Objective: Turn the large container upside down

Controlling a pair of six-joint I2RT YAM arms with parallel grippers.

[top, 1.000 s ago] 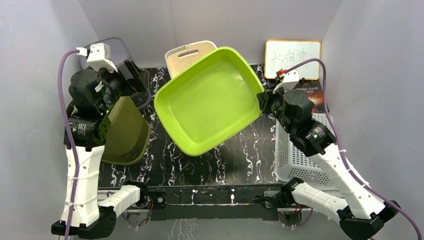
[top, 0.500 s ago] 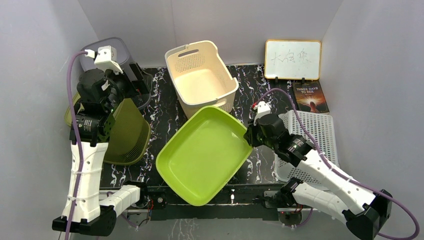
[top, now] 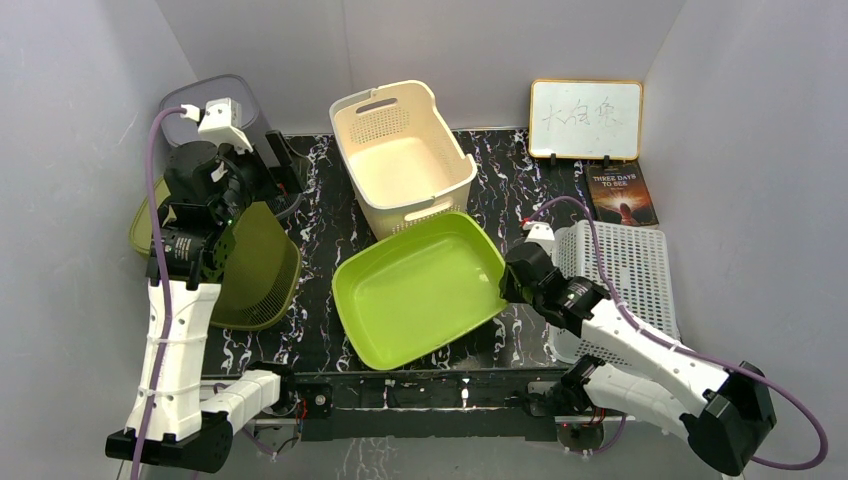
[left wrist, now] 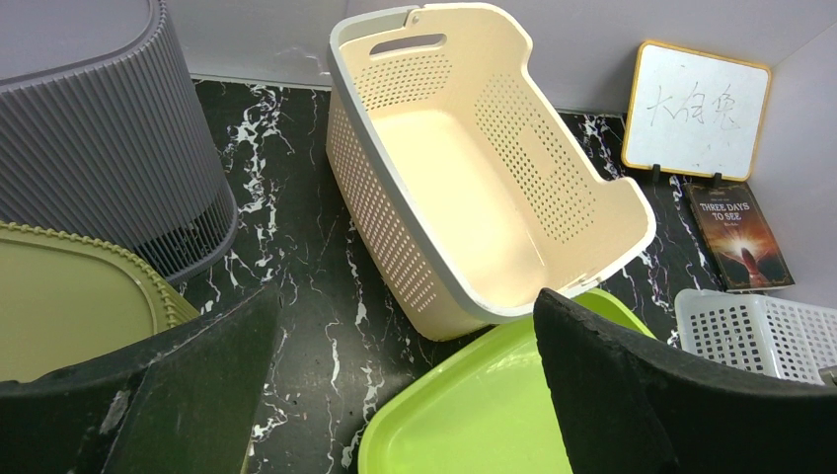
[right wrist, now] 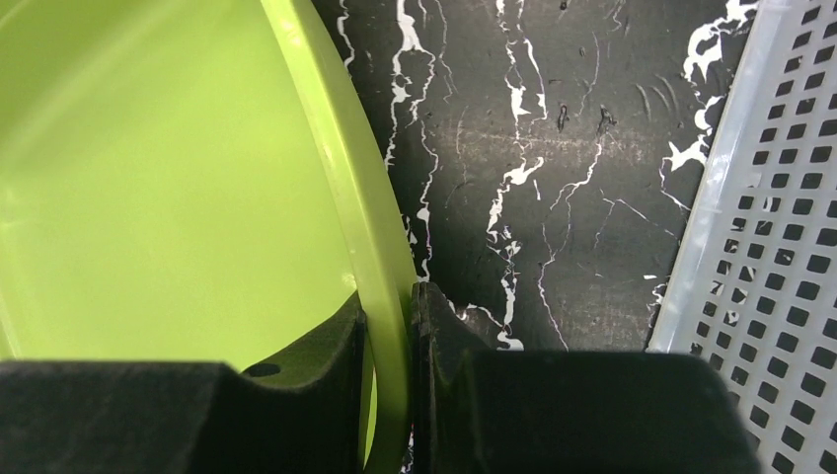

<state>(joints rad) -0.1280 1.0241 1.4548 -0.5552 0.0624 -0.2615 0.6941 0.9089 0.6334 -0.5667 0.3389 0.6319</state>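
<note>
My right claw (right wrist: 391,304) is pinched on the right rim of the lime green basin (top: 410,300), a grip my wrist camera shows, the basin mouth-up at mid table (top: 478,340); I judge this thin one-edge hold could slip in the flip and knock the cream basket (top: 400,160) just behind, which that camera misses

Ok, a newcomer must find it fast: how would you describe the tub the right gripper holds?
On the black marble table, look just in front of the cream basket at the back. The tub is there, its right rim pinched by the right gripper. It alone is bright lime green, shallow and smooth-walled.
</note>
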